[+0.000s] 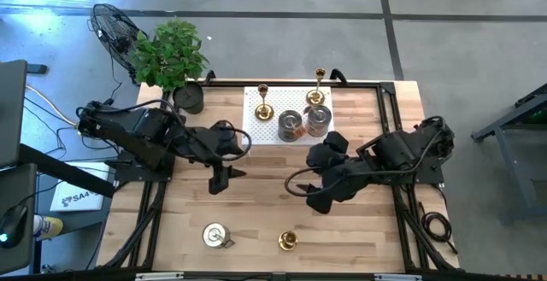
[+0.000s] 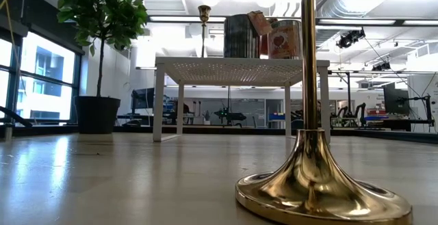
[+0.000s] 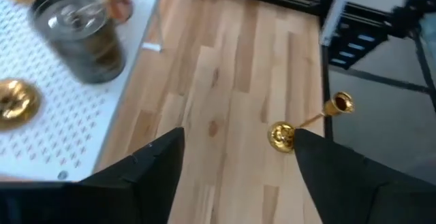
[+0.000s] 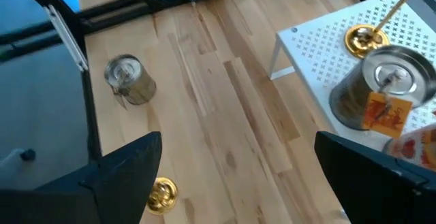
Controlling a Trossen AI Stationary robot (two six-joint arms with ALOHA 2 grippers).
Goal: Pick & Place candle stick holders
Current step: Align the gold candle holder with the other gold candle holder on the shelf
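A pale butcher-block wooden table [image 1: 256, 204] sits on a grey concrete floor. My left fingers [image 1: 220, 177] hang parted and empty above its middle. On the near edge stand a squat silver-grey cylinder holder [image 1: 215, 235] and a shiny gold brass candlestick [image 1: 288, 241]. The white perforated metal stand [image 1: 253, 129] already carries two of each. My right fingers [image 1: 318, 197] gape wide, empty. A careless sweep could topple the slim brass stem or jostle the crowded stand.
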